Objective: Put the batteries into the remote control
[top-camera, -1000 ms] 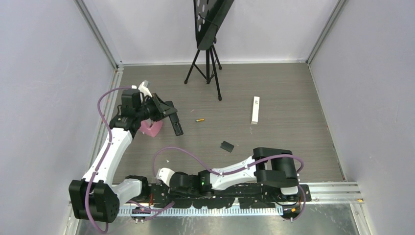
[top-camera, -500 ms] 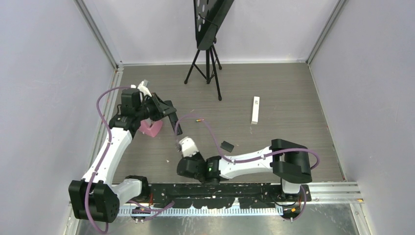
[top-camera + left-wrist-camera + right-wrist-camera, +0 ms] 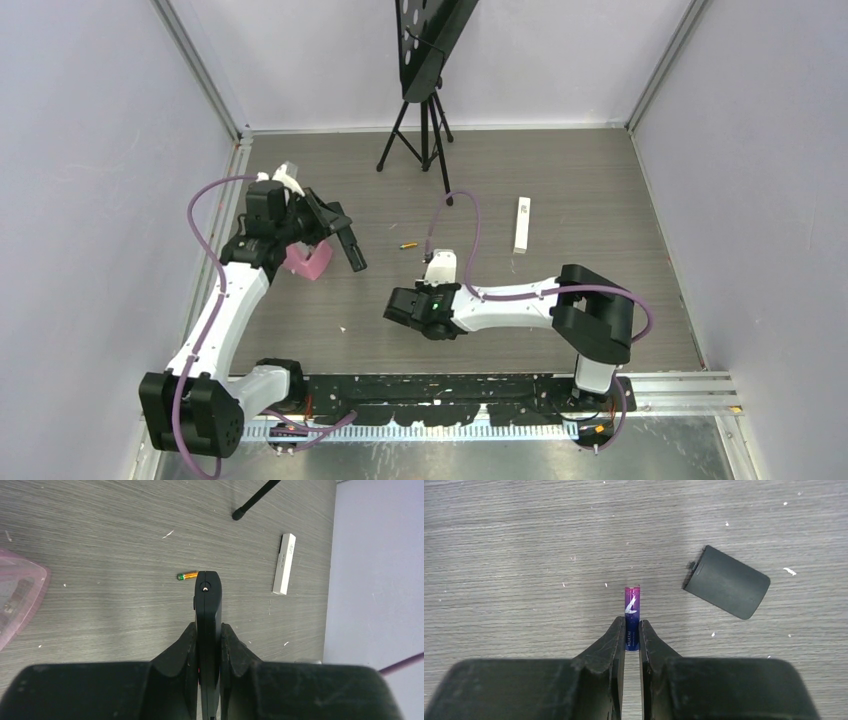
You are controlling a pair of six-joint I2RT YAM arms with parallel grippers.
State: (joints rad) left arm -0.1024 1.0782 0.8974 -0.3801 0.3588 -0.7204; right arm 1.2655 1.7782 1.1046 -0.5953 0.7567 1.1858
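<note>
Right wrist view shows the right gripper (image 3: pixel 632 626) pinching a purple battery (image 3: pixel 632 607) by its near end, with about half of the battery sticking out past the fingertips. I cannot tell if the battery is lifted or touches the table (image 3: pixel 514 555). A dark battery cover (image 3: pixel 726 582) lies flat just beside it, apart from it. In the left wrist view, the left gripper (image 3: pixel 208 630) is squeezed tight on a black remote (image 3: pixel 208 592), which pokes out in front of the fingers. An orange battery (image 3: pixel 186 576) lies on the wood near the tip of the remote, a white bar (image 3: pixel 284 564) lies farther off, and a pink tray (image 3: pixel 20 595) sits at the left edge. From the top, the two grippers are near each other but not touching. I think the next job is to bring the purple battery to the remote. The battery is held by only about half its length, so a push could make it tip or pop out. I cannot see the slot in the remote, so the battery may go in the wrong way. The remote could also slide in its grip when pressed. A low swing could knock the orange battery and make it roll away.
</note>
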